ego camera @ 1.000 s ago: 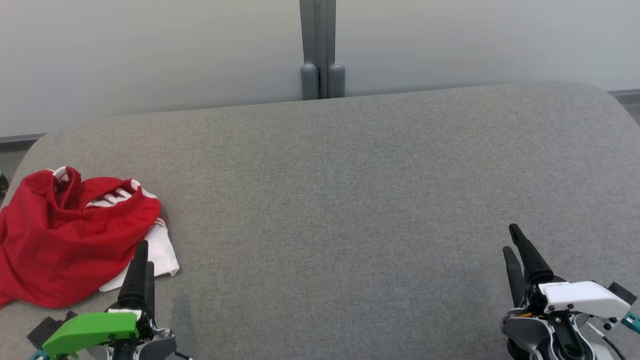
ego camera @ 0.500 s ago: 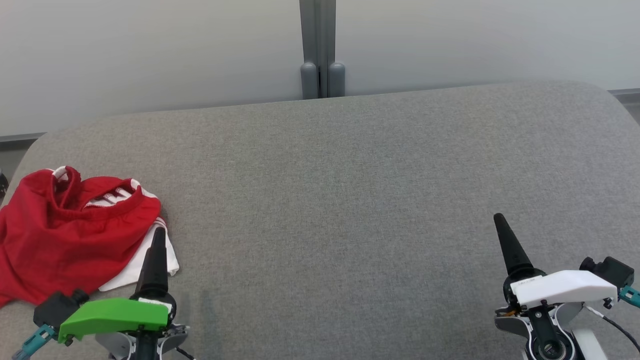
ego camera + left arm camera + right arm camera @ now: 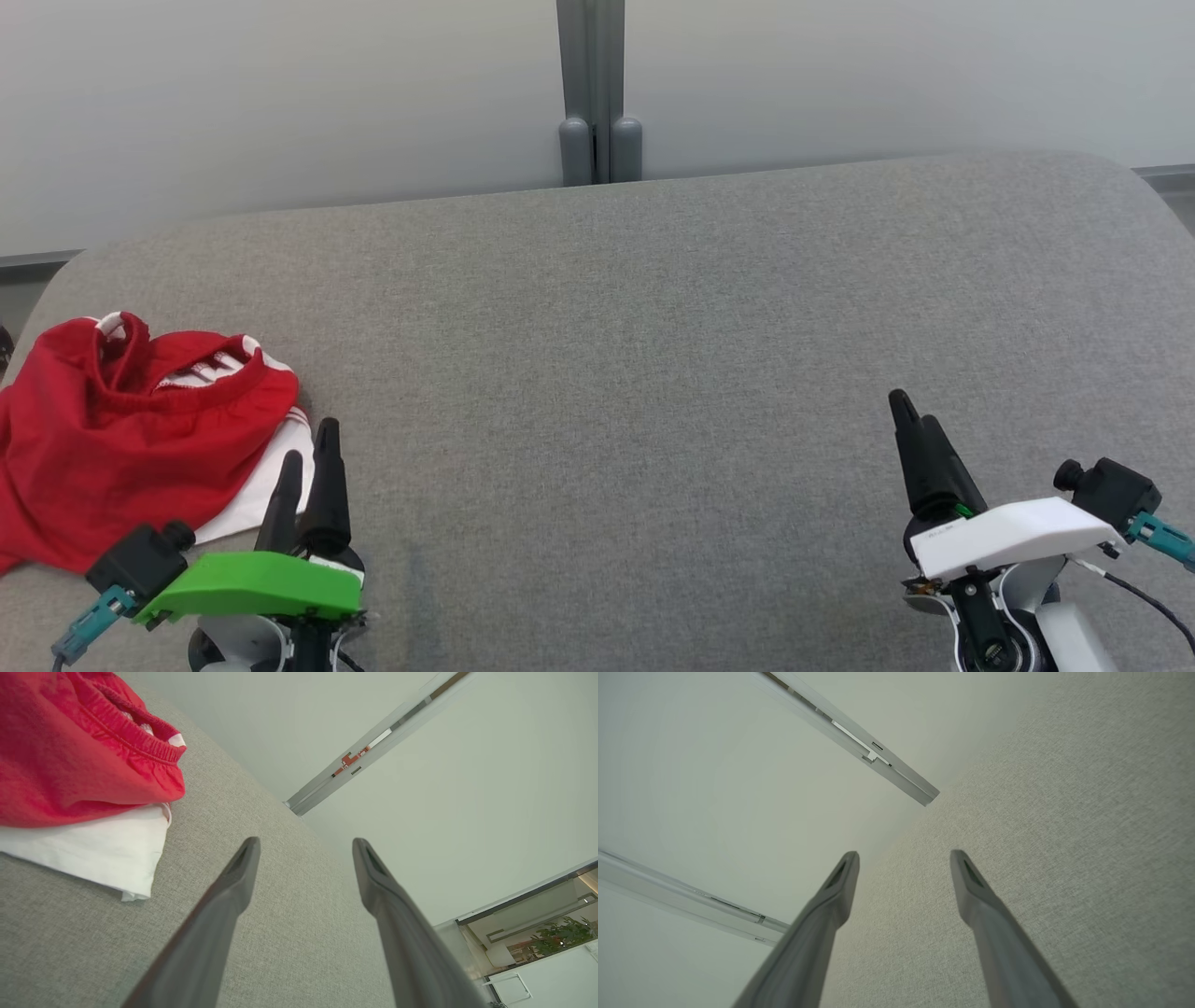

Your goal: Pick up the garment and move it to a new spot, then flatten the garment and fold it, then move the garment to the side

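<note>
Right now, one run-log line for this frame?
stage: pre-grasp | crumpled red-and-white cloth garment: unfolded, left edge of grey fabric-covered surface | left jaws: open, empty, beside garment | right jaws: open, empty, over surface

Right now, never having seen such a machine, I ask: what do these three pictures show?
This is a robot with two arms, each ending in a two-fingered pincer. One picture looks down from its head; the other two look along each pincer from the wrists. The left pincer, under a green cover, and the right pincer, under a white cover, are open and hold nothing. On the grey fabric-covered surface lies a crumpled red and white cloth garment, near the left pincer, not gripped.
</note>
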You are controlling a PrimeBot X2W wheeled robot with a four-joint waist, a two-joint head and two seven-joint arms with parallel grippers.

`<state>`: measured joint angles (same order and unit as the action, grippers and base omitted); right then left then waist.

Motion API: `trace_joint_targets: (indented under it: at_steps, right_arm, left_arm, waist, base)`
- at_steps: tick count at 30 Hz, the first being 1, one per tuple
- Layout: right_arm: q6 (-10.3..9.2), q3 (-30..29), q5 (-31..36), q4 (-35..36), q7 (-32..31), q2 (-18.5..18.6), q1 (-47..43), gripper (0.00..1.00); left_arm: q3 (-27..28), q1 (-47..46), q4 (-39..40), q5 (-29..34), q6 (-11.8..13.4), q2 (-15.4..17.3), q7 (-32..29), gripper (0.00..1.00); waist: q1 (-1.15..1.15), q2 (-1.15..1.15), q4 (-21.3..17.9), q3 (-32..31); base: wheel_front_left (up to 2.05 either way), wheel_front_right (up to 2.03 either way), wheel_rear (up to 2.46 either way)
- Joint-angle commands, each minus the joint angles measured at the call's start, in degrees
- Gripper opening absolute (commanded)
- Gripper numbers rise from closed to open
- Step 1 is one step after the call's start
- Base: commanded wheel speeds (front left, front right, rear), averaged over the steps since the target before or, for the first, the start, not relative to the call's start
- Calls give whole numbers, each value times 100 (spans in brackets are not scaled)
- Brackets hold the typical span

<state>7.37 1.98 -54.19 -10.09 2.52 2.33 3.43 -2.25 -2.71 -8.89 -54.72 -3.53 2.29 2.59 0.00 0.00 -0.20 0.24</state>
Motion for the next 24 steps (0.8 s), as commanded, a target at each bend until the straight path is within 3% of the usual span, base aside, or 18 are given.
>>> trace_joint_targets:
  at_steps: [1, 24]
  right_arm:
    - [13, 48, 221, 119, 68, 31, 17, 100]
    - [15, 399, 1830, 267, 478, 44, -72, 100]
  left_arm:
    - [-44, -27, 131, 237, 32, 39, 60, 100]
    - [-443, 103, 405, 1942, 155, 53, 472, 100]
  waist:
    - [0, 0, 2, -1]
    - [0, 0, 12, -54]
  base:
    - [0, 0, 0]
    - [0, 0, 0]
